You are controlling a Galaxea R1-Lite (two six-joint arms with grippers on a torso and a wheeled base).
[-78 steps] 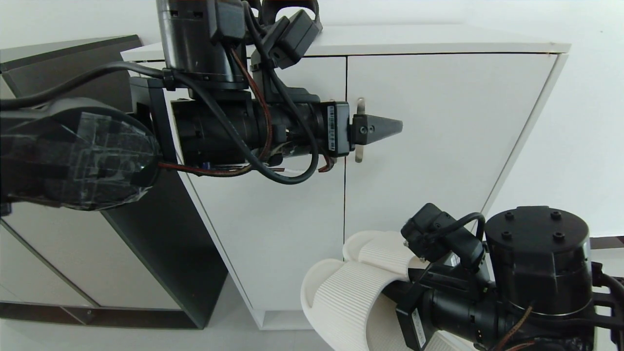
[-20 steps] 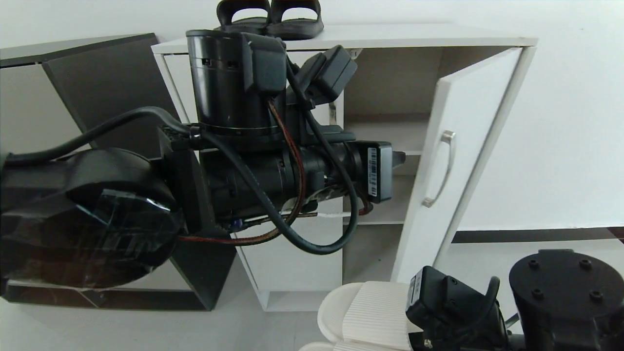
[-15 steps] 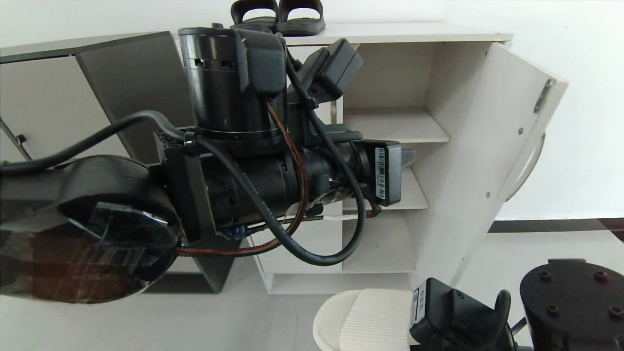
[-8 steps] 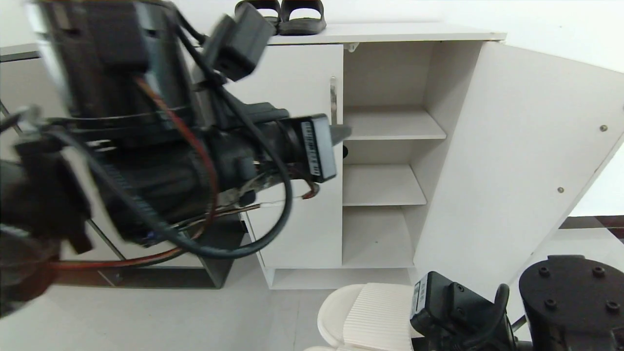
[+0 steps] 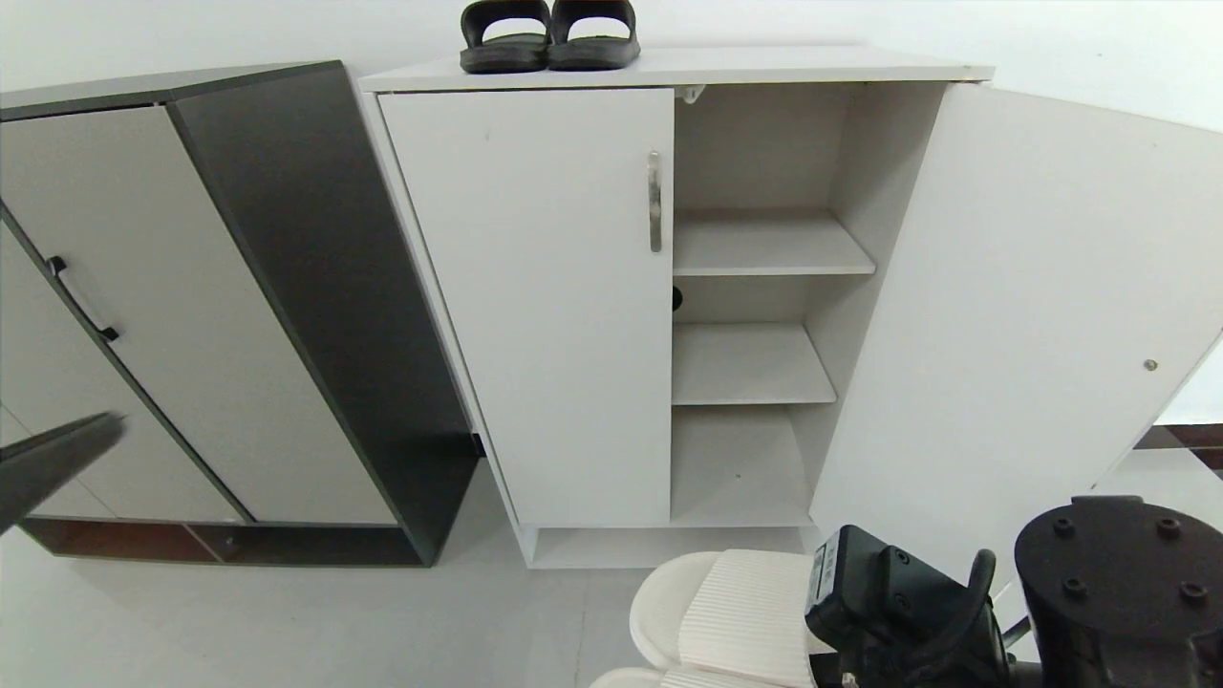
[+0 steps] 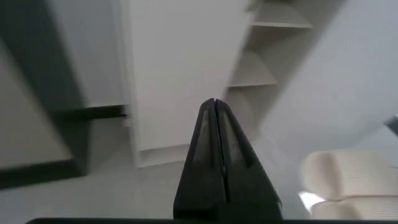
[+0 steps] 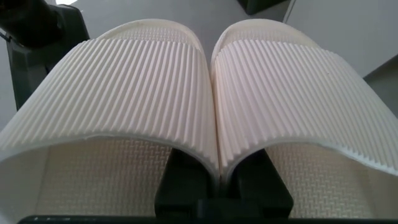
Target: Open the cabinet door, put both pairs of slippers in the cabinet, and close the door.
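The white cabinet (image 5: 535,306) stands with its right door (image 5: 1032,315) swung wide open, baring three shelves (image 5: 755,368); its left door is closed. A black pair of slippers (image 5: 549,36) rests on the cabinet top. A white ribbed pair of slippers (image 5: 731,616) hangs low in front of the open compartment, and my right gripper (image 7: 215,186) is shut on the two inner straps, holding the pair side by side (image 7: 211,106). My left gripper (image 5: 103,432) is at the far left, low, away from the cabinet; its fingers (image 6: 208,134) are pressed together with nothing between them.
A dark grey cabinet (image 5: 315,287) with light doors adjoins the white one on the left. The open door reaches out toward my right arm. Bare floor (image 5: 334,621) lies in front of both cabinets.
The right door went from closed to fully open. My left arm, which was at the handle and in front of the cabinet, has drawn back to the lower left. The right gripper still holds the white slippers.
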